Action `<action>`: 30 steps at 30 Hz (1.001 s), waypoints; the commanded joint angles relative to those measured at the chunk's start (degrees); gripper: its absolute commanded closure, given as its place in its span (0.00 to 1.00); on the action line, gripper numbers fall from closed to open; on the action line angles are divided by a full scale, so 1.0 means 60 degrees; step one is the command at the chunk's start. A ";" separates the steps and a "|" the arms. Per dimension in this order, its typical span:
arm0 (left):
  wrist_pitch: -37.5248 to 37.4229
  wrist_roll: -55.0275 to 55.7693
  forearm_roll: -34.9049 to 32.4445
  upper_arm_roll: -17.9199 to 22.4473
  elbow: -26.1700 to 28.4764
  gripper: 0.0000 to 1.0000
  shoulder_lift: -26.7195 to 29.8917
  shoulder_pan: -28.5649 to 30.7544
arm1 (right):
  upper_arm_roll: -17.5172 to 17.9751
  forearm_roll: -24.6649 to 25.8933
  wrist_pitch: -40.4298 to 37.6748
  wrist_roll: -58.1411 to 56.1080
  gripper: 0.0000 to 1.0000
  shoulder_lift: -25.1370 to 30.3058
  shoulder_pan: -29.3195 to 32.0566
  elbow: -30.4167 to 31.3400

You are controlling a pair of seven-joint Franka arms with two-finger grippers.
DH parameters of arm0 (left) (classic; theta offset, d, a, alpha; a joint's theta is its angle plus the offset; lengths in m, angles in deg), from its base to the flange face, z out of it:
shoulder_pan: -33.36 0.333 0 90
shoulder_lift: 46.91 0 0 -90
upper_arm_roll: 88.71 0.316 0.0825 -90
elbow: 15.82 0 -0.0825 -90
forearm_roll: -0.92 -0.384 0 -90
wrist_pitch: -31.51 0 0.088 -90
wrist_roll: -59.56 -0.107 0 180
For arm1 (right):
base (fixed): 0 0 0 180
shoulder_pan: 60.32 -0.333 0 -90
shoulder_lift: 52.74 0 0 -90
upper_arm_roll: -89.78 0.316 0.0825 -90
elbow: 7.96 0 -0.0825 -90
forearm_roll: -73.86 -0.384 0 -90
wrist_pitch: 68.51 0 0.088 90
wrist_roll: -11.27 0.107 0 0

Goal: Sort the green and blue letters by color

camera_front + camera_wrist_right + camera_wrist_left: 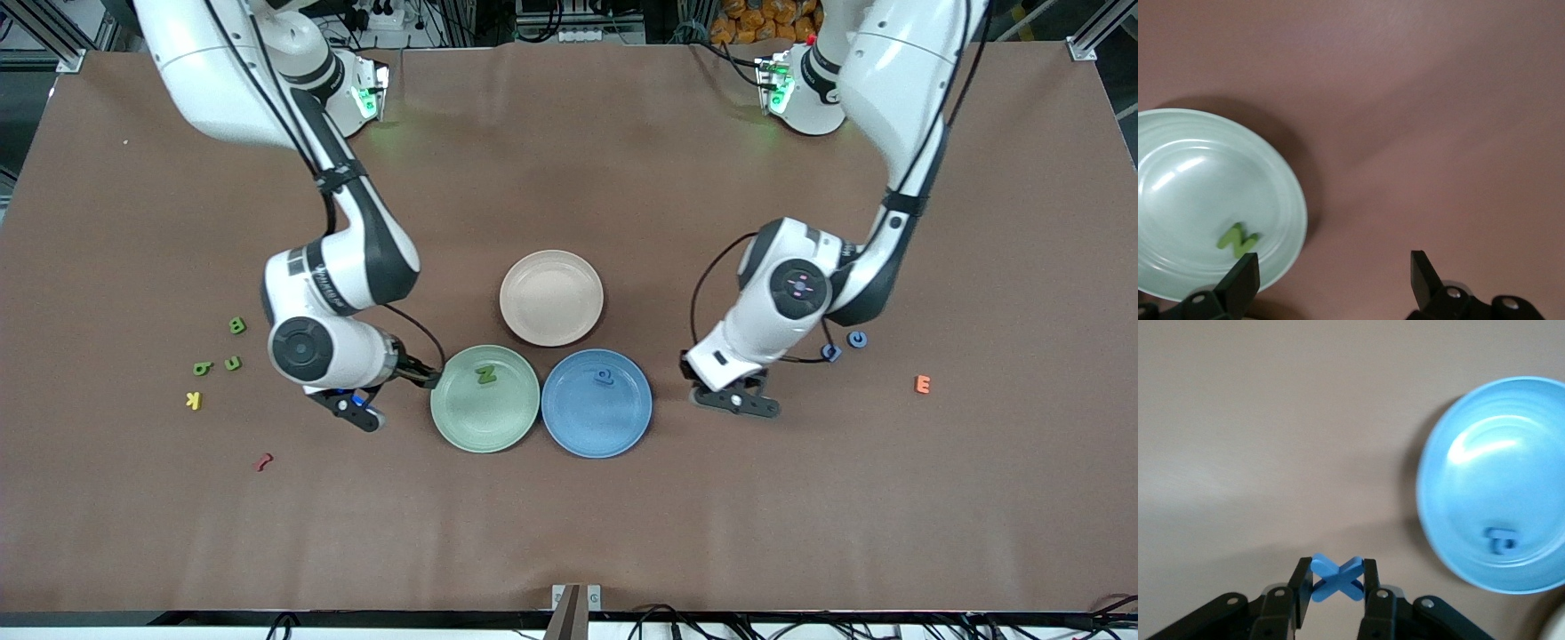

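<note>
My left gripper is shut on a blue X, over bare table beside the blue plate. A blue P lies in that plate. From the front, the left gripper hangs toward the left arm's end of the blue plate, and the X is hidden. Two more blue letters lie by the left arm. My right gripper is open and empty beside the green plate, which holds a green N. Three green letters lie toward the right arm's end.
A beige plate sits farther from the front camera than the two coloured plates. A yellow K and a dark red piece lie near the green letters. An orange E lies toward the left arm's end.
</note>
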State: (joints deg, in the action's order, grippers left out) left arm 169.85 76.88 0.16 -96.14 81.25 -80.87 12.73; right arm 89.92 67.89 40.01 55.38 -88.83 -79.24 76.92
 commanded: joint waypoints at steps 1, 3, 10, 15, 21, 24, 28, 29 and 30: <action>0.0058 0.1519 0.0098 0.0140 -0.0723 1.00 -0.0564 -0.0793 | 0.0094 0.0423 -0.0377 -0.1387 0.00 0.0448 0.0399 0.0311; 0.0088 0.2076 0.0083 0.0183 -0.0957 1.00 -0.0711 -0.1072 | 0.0094 0.0613 -0.0406 -0.1972 0.00 0.0564 0.0530 0.0428; 0.0190 0.3556 0.0069 0.0286 -0.2012 1.00 -0.1443 -0.1863 | 0.0108 0.0761 -0.0406 -0.4666 0.00 0.0960 0.1262 0.0941; 0.1314 0.4347 0.0083 0.0841 -0.2189 1.00 -0.1911 -0.2595 | 0.0094 0.0775 -0.0377 -0.6454 0.00 0.1122 0.1833 0.1234; 0.2767 0.5183 0.0069 0.1355 -0.2189 1.00 -0.2469 -0.3211 | 0.0094 0.0907 -0.0173 -0.8067 0.00 0.1326 0.2581 0.1644; 0.2959 0.5403 0.0083 0.1575 -0.2189 1.00 -0.2528 -0.3475 | 0.0094 0.1083 0.0149 -0.8785 0.00 0.1517 0.2903 0.2024; 0.2988 0.5477 0.0083 0.1605 -0.2204 1.00 -0.2528 -0.3505 | 0.0079 0.1185 0.0808 -0.9634 0.00 0.1751 0.3196 0.2610; 0.2988 0.5477 0.0098 0.1605 -0.2204 1.00 -0.2528 -0.3519 | 0.0093 0.1258 0.0969 -0.9810 0.00 0.1766 0.3269 0.2713; 0.2988 0.5477 0.0083 0.1605 -0.2189 1.00 -0.2528 -0.3548 | 0.0094 0.1317 0.1116 -0.9957 0.00 0.1795 0.3328 0.2801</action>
State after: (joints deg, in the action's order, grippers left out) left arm 187.64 108.58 0.16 -87.84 69.69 -95.65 -7.43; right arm 89.61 73.66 42.07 0.44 -82.05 -61.07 87.20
